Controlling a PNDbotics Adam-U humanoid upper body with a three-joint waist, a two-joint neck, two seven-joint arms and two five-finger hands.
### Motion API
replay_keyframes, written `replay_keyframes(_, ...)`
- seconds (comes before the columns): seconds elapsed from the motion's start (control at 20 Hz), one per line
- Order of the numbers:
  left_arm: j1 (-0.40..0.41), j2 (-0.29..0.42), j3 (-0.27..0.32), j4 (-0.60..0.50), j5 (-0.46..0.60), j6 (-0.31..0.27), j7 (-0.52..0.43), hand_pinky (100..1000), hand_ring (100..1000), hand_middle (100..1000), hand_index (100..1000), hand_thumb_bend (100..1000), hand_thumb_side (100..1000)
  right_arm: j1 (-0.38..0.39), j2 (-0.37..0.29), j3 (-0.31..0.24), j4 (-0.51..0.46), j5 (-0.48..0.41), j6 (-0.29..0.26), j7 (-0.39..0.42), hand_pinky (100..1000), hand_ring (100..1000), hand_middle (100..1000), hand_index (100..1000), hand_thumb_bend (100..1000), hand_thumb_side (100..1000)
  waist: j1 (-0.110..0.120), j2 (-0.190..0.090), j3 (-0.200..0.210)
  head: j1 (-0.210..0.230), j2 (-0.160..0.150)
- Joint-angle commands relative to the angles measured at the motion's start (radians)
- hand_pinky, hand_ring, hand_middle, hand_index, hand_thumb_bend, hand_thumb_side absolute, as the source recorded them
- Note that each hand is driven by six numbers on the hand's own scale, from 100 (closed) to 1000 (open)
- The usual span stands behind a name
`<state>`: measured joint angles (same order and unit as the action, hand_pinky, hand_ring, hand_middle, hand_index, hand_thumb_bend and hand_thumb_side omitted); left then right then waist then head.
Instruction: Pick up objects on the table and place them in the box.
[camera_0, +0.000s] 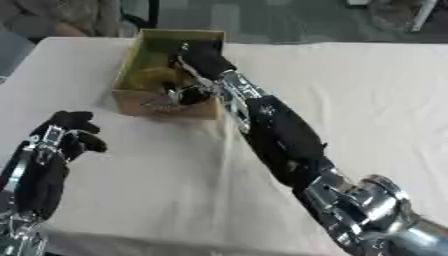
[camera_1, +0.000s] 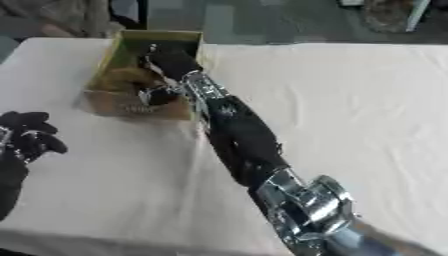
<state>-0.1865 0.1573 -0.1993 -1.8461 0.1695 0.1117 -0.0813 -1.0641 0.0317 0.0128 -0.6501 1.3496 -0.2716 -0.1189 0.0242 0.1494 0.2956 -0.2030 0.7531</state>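
Observation:
An open cardboard box (camera_0: 164, 109) stands on the white table (camera_0: 367, 90) at the far left. Inside it lies a brownish-yellow thing (camera_0: 150, 77), with a small dark thing (camera_0: 189, 95) beside it. My right arm stretches from the lower right across the table, and my right hand (camera_0: 203, 57) is inside the box over its right half. Whether it holds anything is hidden. My left hand (camera_0: 66, 134) hovers at the lower left of the table, apart from the box, with its fingers curled and nothing in them.
The white cloth (camera_1: 367, 100) spreads wide to the right of my right arm. A floor and chair legs (camera_0: 149, 12) show beyond the table's far edge. The near table edge runs along the bottom left.

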Motion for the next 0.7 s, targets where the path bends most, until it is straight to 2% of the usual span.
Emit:
replay_keyframes(0.05,-0.014,0.003,-0.004,-0.023,0.006,0.0,-0.005,577,515,540,708,100,723,-0.019,-0.001,-0.008,-0.005,0.014,0.023,-0.008,567,501,251,334,100,340,0.006,-0.012,0.003,0.005,-0.012)
replay_keyframes(0.4,-0.02,0.003,-0.01,-0.024,0.008,0.002,-0.011,577,515,541,708,100,722,-0.028,-0.006,-0.024,0.001,0.016,0.13,-0.063,560,505,275,361,100,340,0.003,-0.012,0.017,0.007,-0.022)
replay_keyframes(0.7,-0.032,0.001,-0.019,-0.027,0.012,0.004,-0.02,577,516,541,708,100,720,-0.053,-0.029,-0.043,0.024,0.01,0.185,-0.077,564,511,295,382,100,331,-0.001,-0.007,0.052,0.008,-0.04)
